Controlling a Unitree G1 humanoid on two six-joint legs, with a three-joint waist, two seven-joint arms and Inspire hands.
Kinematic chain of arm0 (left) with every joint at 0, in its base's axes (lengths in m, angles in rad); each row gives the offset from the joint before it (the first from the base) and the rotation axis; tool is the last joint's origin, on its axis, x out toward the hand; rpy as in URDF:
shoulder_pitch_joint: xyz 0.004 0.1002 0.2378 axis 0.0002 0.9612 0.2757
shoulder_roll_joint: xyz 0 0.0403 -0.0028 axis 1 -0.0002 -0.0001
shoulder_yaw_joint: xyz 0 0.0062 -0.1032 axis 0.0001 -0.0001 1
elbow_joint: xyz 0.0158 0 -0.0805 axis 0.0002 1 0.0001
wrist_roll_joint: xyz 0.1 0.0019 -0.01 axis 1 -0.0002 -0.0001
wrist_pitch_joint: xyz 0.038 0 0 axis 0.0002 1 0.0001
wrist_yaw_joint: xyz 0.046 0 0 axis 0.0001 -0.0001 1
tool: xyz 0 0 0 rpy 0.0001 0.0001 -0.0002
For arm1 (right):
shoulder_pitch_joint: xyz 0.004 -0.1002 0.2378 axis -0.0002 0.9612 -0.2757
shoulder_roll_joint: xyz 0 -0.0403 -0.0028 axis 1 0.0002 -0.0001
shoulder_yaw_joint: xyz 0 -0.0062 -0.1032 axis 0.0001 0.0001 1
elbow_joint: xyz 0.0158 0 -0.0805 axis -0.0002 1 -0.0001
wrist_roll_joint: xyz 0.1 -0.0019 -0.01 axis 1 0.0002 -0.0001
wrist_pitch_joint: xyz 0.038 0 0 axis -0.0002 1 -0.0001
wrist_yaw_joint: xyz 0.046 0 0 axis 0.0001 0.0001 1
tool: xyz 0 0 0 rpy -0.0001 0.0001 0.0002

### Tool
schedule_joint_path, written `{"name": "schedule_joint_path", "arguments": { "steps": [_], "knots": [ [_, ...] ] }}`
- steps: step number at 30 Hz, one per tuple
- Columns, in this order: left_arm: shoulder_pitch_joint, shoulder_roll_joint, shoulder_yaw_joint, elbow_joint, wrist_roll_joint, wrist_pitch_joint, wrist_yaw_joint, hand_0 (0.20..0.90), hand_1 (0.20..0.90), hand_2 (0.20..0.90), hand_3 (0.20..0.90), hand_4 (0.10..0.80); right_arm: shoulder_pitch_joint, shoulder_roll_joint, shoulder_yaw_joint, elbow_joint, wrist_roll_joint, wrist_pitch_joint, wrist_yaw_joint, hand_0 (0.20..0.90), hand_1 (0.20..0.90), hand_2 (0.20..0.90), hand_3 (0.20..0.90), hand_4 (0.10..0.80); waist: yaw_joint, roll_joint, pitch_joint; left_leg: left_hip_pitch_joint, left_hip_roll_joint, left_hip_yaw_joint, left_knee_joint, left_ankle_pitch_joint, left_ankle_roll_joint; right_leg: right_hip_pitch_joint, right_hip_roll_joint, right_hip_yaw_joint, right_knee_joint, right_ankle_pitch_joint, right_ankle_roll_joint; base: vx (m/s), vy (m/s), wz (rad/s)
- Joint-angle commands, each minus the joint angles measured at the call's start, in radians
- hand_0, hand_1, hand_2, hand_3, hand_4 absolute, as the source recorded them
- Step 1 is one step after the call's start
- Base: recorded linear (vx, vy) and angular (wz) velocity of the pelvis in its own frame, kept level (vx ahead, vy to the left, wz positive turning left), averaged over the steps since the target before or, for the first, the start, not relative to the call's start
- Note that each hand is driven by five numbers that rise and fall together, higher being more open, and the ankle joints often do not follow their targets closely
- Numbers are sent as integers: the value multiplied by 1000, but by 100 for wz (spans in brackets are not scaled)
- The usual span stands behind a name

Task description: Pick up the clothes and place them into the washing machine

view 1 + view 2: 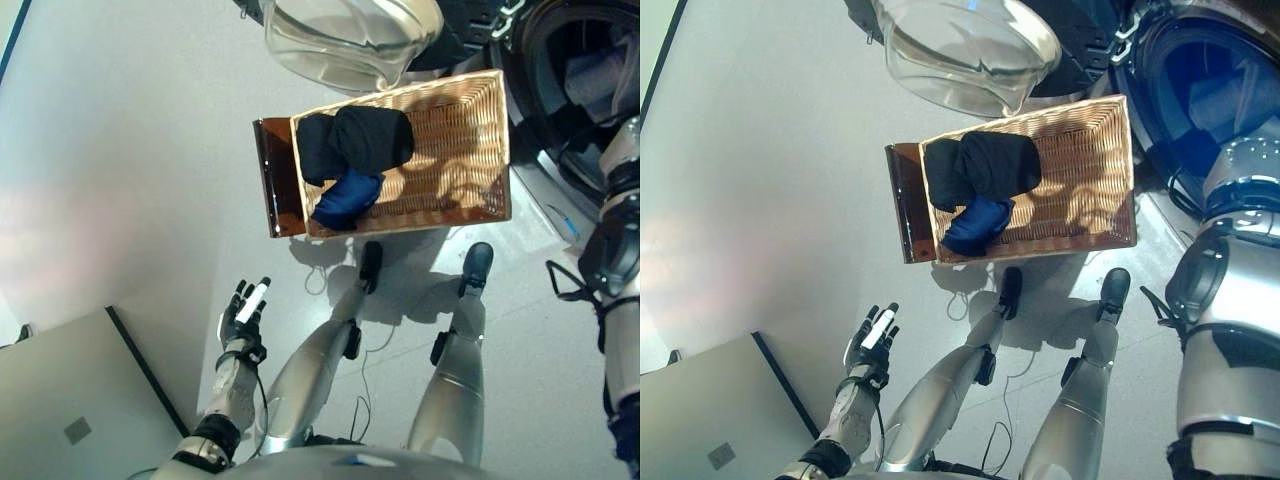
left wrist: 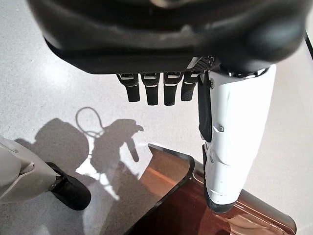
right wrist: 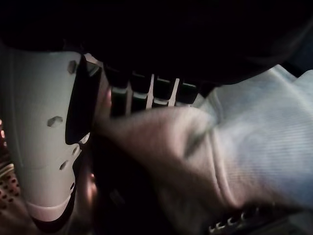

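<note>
Three soft, limp garments (image 1: 355, 155) lie bunched in the basket (image 1: 470, 150), best pinched at a raised fold; left hand (image 1: 243, 312) hangs relaxed, empty; right hand's (image 3: 98, 98) grip unclear

basket (image 1: 470, 130): woven wicker, rough | clothes (image 1: 355, 140): soft matt cloth | floor (image 1: 130, 150): smooth, slightly glossy

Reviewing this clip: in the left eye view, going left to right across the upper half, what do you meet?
Brown board standing against the basket's end → black clothes and blue garment at the near end of the wicker basket → open washing machine drum, where the right arm reaches in.
</note>
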Motion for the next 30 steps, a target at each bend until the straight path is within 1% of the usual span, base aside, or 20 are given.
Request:
{"name": "schedule_joint_path", "arguments": {
  "steps": [1, 8, 13, 16, 17, 19, 21, 22, 25, 26, 27, 28, 29, 30],
  "knots": [
    [15, 87, 3, 6, 1, -60, 39, 900, 900, 900, 900, 800, -130, -160, 191, -117, -129, -42, 6, 900, 900, 900, 900, 800, -19, -5, -68, 64, 87, 26, -8, -85, -116, 14, -2, 21, 108, -115, -19, 0, 0, 0],
    [17, 92, 16, 9, 4, -61, 45, 900, 900, 900, 900, 800, -90, -131, 183, -121, -169, -23, -13, 900, 900, 900, 900, 800, -17, -20, -72, 79, 89, 24, -8, -84, -116, 40, 0, 11, 96, -112, -21, 0, 0, 0],
    [12, 94, 30, 18, 0, -63, 49, 900, 900, 900, 900, 800, -36, -89, 163, -135, -202, -13, -26, 900, 900, 900, 900, 800, -18, -37, -71, 90, 95, 21, -8, -83, -116, 62, 4, -2, 91, -111, -22, 0, 0, 0],
    [8, 93, 50, 26, -1, -66, 57, 900, 900, 900, 900, 800, 55, -11, 124, -182, -239, -18, -37, 900, 900, 900, 900, 800, -24, -58, -68, 104, 102, 14, -8, -81, -114, 86, 12, -14, 89, -113, -27, -10, -11, 3],
    [9, 95, 51, 26, -1, -66, 57, 900, 900, 900, 900, 800, 59, -9, 122, -186, -241, -18, -40, 900, 900, 900, 900, 800, -24, -59, -68, 105, 102, 13, -8, -81, -114, 87, 12, -15, 88, -113, -28, -10, -10, 10],
    [9, 89, 65, 31, -6, -65, 63, 900, 900, 900, 900, 800, 122, 57, 110, -228, -287, -20, -51, 900, 900, 900, 900, 800, -26, -75, -65, 117, 110, 13, -8, -83, -111, 103, 18, -22, 86, -116, -31, -5, -1, 9],
    [10, 92, 73, 31, -3, -65, 63, 900, 900, 900, 900, 800, 157, 88, 105, -251, -331, -12, -67, 900, 900, 900, 900, 800, -29, -84, -63, 126, 113, 14, -8, -83, -111, 113, 21, -24, 85, -117, -33, -1, -4, -2],
    [11, 90, 80, 29, -6, -66, 66, 900, 900, 900, 900, 800, 187, 127, 101, -281, -349, -16, -71, 900, 900, 900, 900, 800, -29, -89, -61, 132, 116, 14, -8, -83, -109, 121, 21, -27, 84, -118, -34, -9, 5, -7],
    [11, 90, 100, 24, -4, -70, 74, 900, 900, 900, 900, 800, 277, 206, 112, -364, -458, -1, -91, 900, 900, 900, 900, 800, -38, -108, -52, 145, 120, 15, -8, -83, -104, 136, 27, -25, 85, -119, -37, -19, 2, -9],
    [12, 91, 110, 20, -1, -69, 77, 900, 900, 900, 900, 800, 316, 231, 133, -397, -519, 26, -95, 900, 900, 900, 900, 800, -42, -116, -47, 153, 122, 14, -8, -85, -104, 144, 29, -27, 86, -122, -38, -19, -5, -5],
    [12, 90, 124, 19, 3, -72, 81, 900, 900, 900, 900, 800, 377, 278, 159, -446, -607, 48, -101, 900, 900, 900, 900, 800, -48, -127, -42, 156, 124, 16, -7, -82, -102, 147, 31, -28, 86, -118, -41, -14, 5, -4],
    [14, 90, 125, 18, 3, -72, 81, 900, 900, 900, 900, 800, 381, 282, 159, -453, -614, 50, -108, 900, 900, 900, 900, 800, -49, -127, -42, 157, 124, 16, -7, -82, -102, 148, 31, -28, 85, -118, -41, -24, 11, -6],
    [14, 92, 136, 14, 8, -76, 86, 900, 900, 900, 900, 800, 424, 327, 187, -485, -693, 73, -111, 900, 900, 900, 900, 800, -52, -139, -35, 159, 128, 18, -7, -81, -102, 152, 34, -29, 84, -114, -41, -18, 6, -6],
    [15, 90, 142, 12, 7, -76, 88, 900, 900, 900, 900, 800, 451, 357, 198, -506, -731, 82, -119, 900, 900, 900, 900, 800, -56, -146, -32, 162, 129, 18, -7, -81, -101, 155, 37, -28, 82, -112, -42, -20, 7, -4]
  ]
}}
